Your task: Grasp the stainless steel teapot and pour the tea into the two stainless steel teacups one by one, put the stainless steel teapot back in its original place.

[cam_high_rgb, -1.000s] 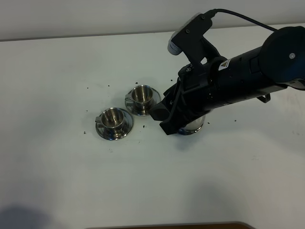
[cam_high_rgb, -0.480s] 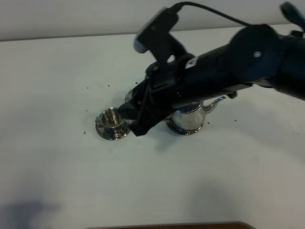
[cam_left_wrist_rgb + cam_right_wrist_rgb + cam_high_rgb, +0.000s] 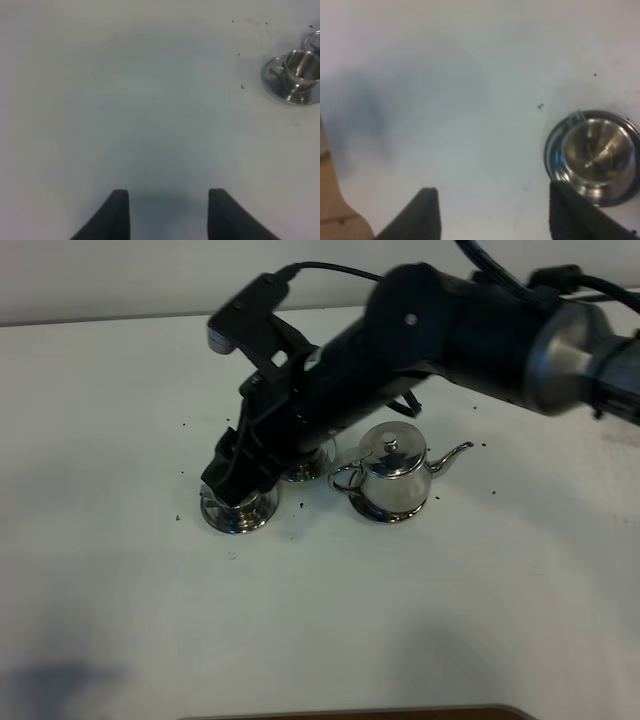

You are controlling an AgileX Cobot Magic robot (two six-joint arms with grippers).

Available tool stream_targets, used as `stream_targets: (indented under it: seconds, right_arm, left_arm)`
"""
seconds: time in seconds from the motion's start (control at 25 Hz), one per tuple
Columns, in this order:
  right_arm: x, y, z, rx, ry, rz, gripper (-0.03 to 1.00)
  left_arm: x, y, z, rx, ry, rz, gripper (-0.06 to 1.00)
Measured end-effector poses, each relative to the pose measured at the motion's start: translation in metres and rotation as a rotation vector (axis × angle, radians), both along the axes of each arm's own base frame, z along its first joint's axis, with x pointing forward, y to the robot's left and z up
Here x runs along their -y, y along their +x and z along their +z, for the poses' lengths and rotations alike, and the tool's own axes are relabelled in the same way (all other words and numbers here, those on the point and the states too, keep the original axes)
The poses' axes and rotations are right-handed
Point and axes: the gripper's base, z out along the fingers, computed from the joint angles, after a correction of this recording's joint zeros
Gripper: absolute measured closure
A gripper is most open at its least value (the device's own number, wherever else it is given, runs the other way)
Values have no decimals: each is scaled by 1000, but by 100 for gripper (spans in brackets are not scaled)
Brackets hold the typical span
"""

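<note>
The stainless steel teapot (image 3: 392, 478) stands upright on the white table, lid on, spout pointing right, with nothing touching it. My right gripper (image 3: 222, 478) reaches across to the left and hangs over the two stainless steel teacups. The nearer teacup (image 3: 240, 514) peeks out under it on its saucer. The farther teacup (image 3: 303, 474) is mostly hidden by the arm. In the right wrist view the gripper (image 3: 495, 220) is open and empty, with one teacup (image 3: 596, 154) off to the side of a finger. The left gripper (image 3: 169, 216) is open over bare table, far from a teacup (image 3: 298, 75). No tea shows.
Dark specks (image 3: 183, 425) lie scattered on the table (image 3: 120, 570) around the cups. A wooden edge (image 3: 350, 712) runs along the table's front. The black right arm (image 3: 450, 330) spans the back right above the teapot.
The right arm has swung left, from over the teapot to over the teacups, uncovering the teapot. Its jaws stay open. The teapot has not moved.
</note>
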Motion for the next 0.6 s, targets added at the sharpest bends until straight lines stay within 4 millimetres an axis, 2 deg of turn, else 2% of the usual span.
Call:
stream_targets:
  seconds: [0.12,0.36,0.6]
  right_arm:
    - [-14,9,-1,24,-114,7,49]
    - [-32,27,-20,138,-314,16,49]
    - [-36,36,-45,192,-399,42,49]
  left_arm:
    - [0,0,0,0,0,0,52]
    - [0,0,0,0,0,0,52]
    - [0,0,0,0,0,0,52]
